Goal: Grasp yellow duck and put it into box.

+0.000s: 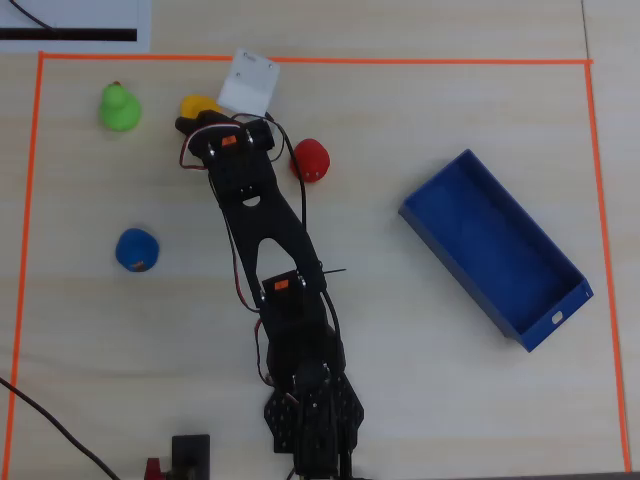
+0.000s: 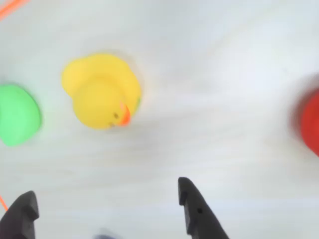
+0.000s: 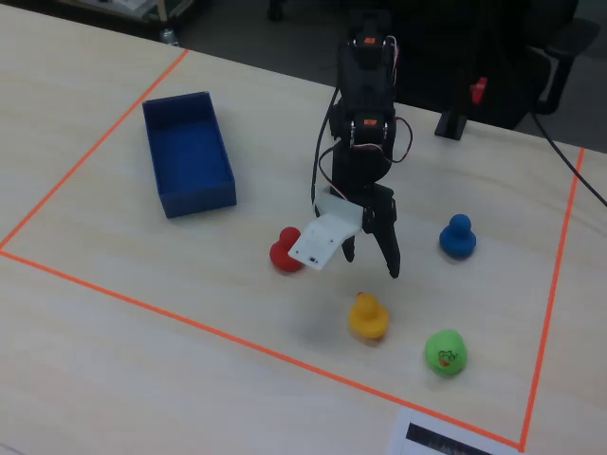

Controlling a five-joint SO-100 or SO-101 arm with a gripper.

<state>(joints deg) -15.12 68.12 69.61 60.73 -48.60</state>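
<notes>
From the overhead camera I see my arm stretched toward the far left of the counter (image 1: 420, 370), its gripper (image 1: 196, 124) poised just short of the yellow duck (image 1: 196, 105), which sits on the bare wood just inside the orange tape border (image 1: 320, 61). In the wrist view the duck (image 2: 102, 92) lies ahead of the two dark fingers (image 2: 197, 209), which I read as spread wide, with nothing between them; the duck's orange beak points toward the lower right of that picture. The fixed view shows the fingers (image 3: 387, 242) hanging just short of the duck (image 3: 367, 316) without touching it. A green duck (image 1: 119, 106) stands just to the left of the yellow one in the overhead picture, a red duck (image 1: 311, 159) is near the arm's right side, and a blue duck (image 1: 136, 250) rests lower left, well apart. The box (image 1: 560, 290), a long blue tray, lies diagonally at the right side of the counter, far from the yellow duck, and I see nothing inside it.
</notes>
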